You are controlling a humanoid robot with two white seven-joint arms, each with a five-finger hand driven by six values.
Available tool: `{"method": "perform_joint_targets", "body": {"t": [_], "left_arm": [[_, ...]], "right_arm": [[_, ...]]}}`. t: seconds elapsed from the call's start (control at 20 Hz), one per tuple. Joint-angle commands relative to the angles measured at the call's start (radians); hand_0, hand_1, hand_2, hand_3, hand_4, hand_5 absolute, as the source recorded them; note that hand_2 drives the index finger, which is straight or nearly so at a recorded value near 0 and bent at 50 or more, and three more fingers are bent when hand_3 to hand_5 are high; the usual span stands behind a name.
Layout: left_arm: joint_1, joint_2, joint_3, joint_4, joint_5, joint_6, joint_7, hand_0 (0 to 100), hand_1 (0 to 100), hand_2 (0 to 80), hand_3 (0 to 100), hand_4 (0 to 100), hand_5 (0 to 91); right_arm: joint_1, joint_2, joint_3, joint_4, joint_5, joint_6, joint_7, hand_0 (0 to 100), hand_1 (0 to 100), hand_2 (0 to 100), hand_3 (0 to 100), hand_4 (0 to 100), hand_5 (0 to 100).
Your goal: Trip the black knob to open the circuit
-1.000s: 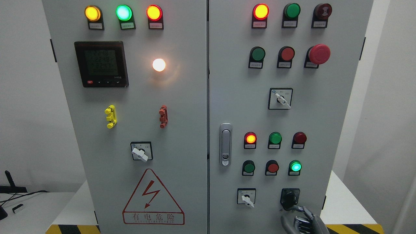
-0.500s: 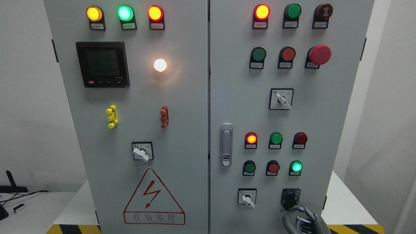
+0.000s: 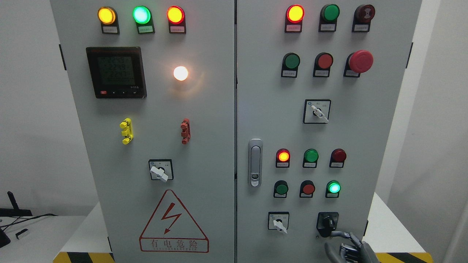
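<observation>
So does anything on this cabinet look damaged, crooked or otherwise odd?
Nothing stands out. The cabinet doors look closed and unmarked, every switch and lamp sits squarely mounted, and the robot hand is just below the black knob.

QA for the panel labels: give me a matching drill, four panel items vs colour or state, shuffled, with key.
Items:
1. black knob
2. warning triangle
3. emergency stop
4. meter display

States:
A. red mushroom head, upper right door
B. lower left door, lightning bolt
C. black frame, digits showing, upper left door
D. bottom of right door, right hand just below

Pairs: 1-D, 2-B, 3-A, 4-C
</observation>
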Motion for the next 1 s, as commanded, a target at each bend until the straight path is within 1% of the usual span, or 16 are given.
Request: {"method": "perform_joint_targets", "body": {"t": [0.0,0.4,0.75,0.8,0.85,0.9,0.95], "left_arm": [[0.000,-0.001,0.000,0.000,-0.031,0.001,-0.001,12,39,0.0,0,0,0.0],[0.000,-0.001,0.000,0.000,-0.031,0.001,-0.001,12,39,0.0,0,0,0.0],[0.000,0.000,0.000,0.000,-0.031,0.001,-0.001,12,39,0.0,0,0,0.0],[0.000,0.000,0.000,0.000,-0.031,0.001,-0.001,12,39,0.0,0,0,0.0],[0.000,0.000,0.000,0.000,-0.031,0.001,-0.001,12,39,0.0,0,0,0.0],[0.000,0.000,0.000,0.000,-0.031,0.001,-0.001,12,39,0.0,0,0,0.0],[0.000,0.000,0.000,0.000,-0.031,0.001,-0.001,12,39,0.0,0,0,0.0]], "right_arm": [[0.004,-0.011,-0.019,0.005,0.001,0.003,0.000,39,74,39,100,100,94],[0.020,-0.020,-0.025,0.002,0.001,-0.001,-0.001,39,74,39,100,100,94],[0.053,-0.021,-0.077,-0.016,-0.006,-0.004,0.000,39,74,40,100,100,94],[0.061,-0.021,-0.086,-0.022,-0.009,-0.006,0.000,41,75,44,100,100,94],[0.069,-0.021,-0.095,-0.030,-0.010,-0.006,0.000,46,77,47,100,100,93],[0.078,-0.021,-0.104,-0.039,-0.013,-0.006,0.000,52,79,49,100,100,93],[0.087,-0.020,-0.114,-0.050,-0.015,-0.006,0.000,53,79,49,100,100,92]]}}
